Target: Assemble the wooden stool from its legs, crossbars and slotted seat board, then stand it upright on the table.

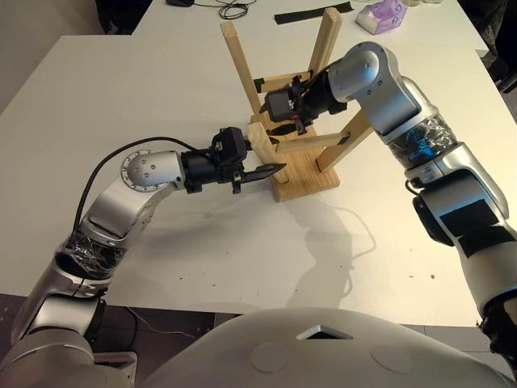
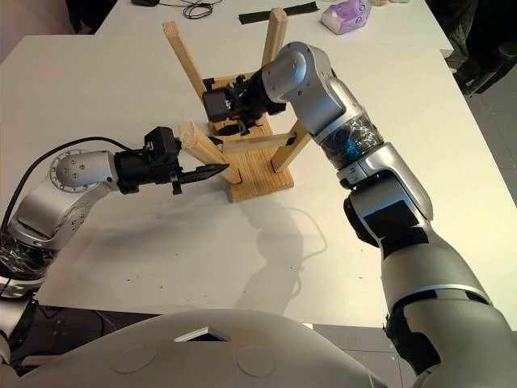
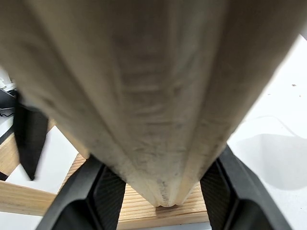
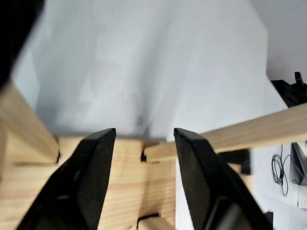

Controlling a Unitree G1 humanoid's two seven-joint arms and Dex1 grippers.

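Upturned wooden stool (image 1: 295, 121) on white surface (image 1: 161, 81), seat board (image 1: 311, 176) down, legs up, left tool (image 1: 275, 170) pinching near leg (image 1: 262, 144), right tool (image 4: 145, 133) spread, between legs well above seat board, beside crossbar (image 1: 311, 144)

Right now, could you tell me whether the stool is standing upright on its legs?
No, the stool rests upside down, its seat board flat on the table and its legs pointing up.

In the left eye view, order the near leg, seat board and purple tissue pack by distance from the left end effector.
1. Near leg, gripped in the left end effector.
2. Seat board, just to its right.
3. Purple tissue pack, far back on the right.
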